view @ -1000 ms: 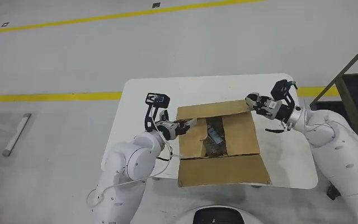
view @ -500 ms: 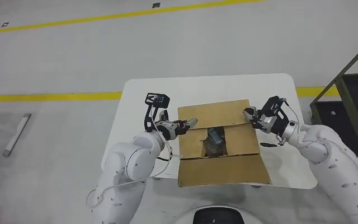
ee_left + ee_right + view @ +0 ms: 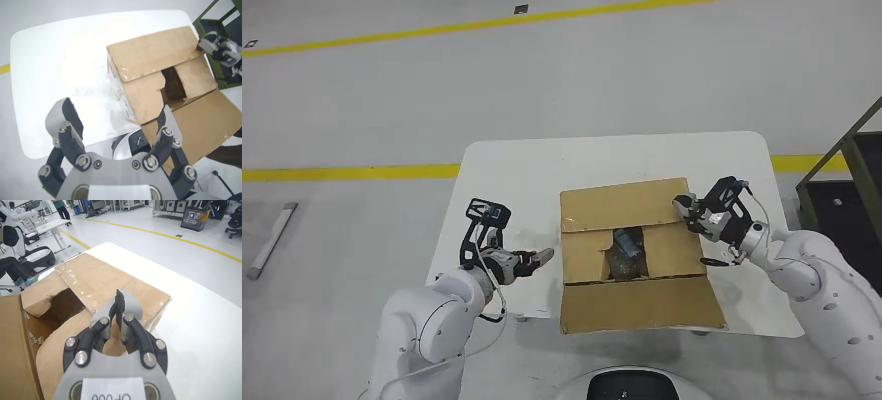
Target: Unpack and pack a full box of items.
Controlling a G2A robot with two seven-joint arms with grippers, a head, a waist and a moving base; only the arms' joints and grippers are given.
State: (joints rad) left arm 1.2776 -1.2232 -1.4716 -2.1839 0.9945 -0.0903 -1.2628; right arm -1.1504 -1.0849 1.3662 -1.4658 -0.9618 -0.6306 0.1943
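Items [image 3: 624, 250] inside box [image 3: 622, 205], top view

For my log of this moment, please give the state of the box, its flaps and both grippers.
box: partly open, gap in the middle of its top.
far flap: folded down flat.
near flap: folded outward, open.
left gripper: open, empty, over the table.
right gripper: shut, at the box's far corner.

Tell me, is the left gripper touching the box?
Apart. The top view shows the left gripper open over the table, with bare white tabletop between its fingertips and the side of the box.
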